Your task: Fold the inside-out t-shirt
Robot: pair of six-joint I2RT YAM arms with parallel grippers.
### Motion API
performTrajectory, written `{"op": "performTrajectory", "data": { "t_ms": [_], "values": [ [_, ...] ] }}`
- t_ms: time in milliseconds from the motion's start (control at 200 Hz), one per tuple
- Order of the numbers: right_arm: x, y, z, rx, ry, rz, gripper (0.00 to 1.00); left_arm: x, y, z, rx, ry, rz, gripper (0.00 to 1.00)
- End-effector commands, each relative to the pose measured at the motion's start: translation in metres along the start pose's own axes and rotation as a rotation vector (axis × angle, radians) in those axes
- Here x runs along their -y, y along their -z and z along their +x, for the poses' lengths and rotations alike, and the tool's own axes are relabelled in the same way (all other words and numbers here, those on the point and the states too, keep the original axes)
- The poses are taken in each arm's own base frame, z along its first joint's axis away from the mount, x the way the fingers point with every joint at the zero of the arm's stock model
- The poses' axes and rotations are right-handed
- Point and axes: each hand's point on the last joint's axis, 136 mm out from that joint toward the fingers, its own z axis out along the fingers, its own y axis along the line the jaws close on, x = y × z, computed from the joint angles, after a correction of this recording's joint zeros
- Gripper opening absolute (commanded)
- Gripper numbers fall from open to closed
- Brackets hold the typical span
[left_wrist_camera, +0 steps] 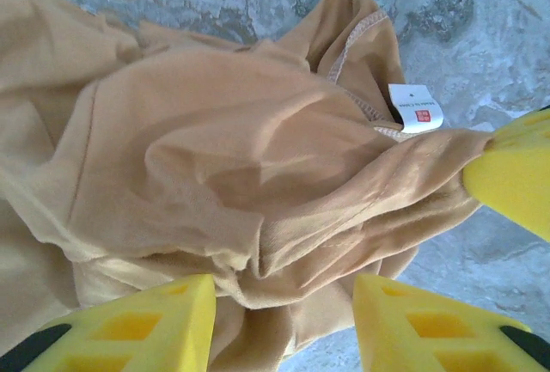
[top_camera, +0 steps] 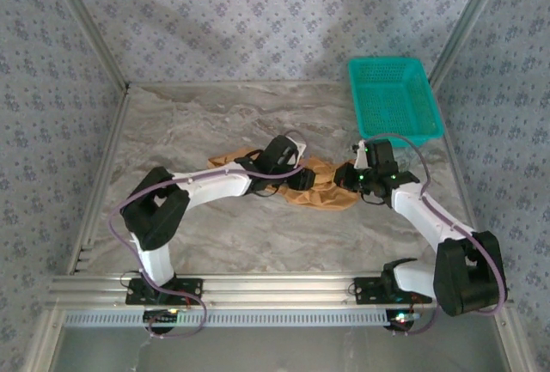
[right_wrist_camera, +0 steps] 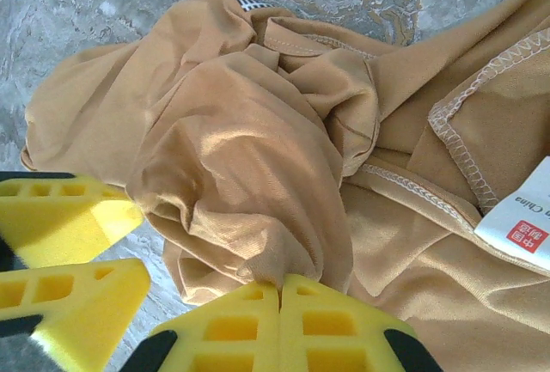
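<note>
1. Inside-out t-shirt (top_camera: 325, 190), plain tan soft cloth w/ short sleeves: bunched in a heap around mid-table, well off the near edge where both arm bases are bolted. Not flat, and the stitched seams face out.
2. left claw (left_wrist_camera: 284, 290), yellow wedge fingers: released, fingers apart just over a thick fold of the heap. Cloth lies under and between them but isn't pinched.
3. right claw (right_wrist_camera: 280, 290), same yellow wedges: clenched, grasping a pinch of shirt fabric at its tips, w/ a ridge of cloth drawn toward it. It sits just beside the left claw at the heap's right side.
4. Small white label (left_wrist_camera: 415, 107) w/ red square: face up by the neck hem, near the right claw.
5. Teal plastic mesh basket (top_camera: 394, 101): far right corner of the grey marble-look table (top_camera: 215, 123), well apart from the shirt and not in play.
6. Step, imo: early, i.e. sorting out and spreading the heap, no fold made yet. One side is held and the other claw is free to re-grip.
7. Next move prob calls for the left claw to close on a single layer at a hem or shoulder, not the whole wad. Then both should pull apart to lay the cloth flat on the table.
8. Risk: catching 2+ layers keeps it twisted, and thin fabric may slip.
</note>
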Motion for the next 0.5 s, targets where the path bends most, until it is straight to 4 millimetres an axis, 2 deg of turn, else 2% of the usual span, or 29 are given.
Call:
{"op": "performTrajectory", "data": {
  "t_ms": [0,135,275,385,495],
  "values": [
    [-0.01,0.005,-0.004,0.015,0.029,-0.027,0.0,-0.013,-0.003,0.006,-0.06,-0.119,-0.123,0.43],
    [-0.008,0.007,-0.006,0.021,0.03,-0.008,0.0,-0.016,0.001,0.003,-0.077,-0.174,-0.18,0.39],
    [-0.005,0.007,-0.007,0.026,0.023,0.004,0.0,-0.007,0.004,0.001,-0.063,-0.203,-0.141,0.4],
    [-0.005,0.007,-0.009,0.03,0.018,0.005,0.0,0.001,-0.005,0.009,-0.083,-0.272,-0.092,0.45],
    [-0.009,0.008,-0.011,0.032,0.017,-0.009,0.0,-0.003,-0.019,0.013,-0.103,-0.346,-0.105,0.5]
  ]
}}
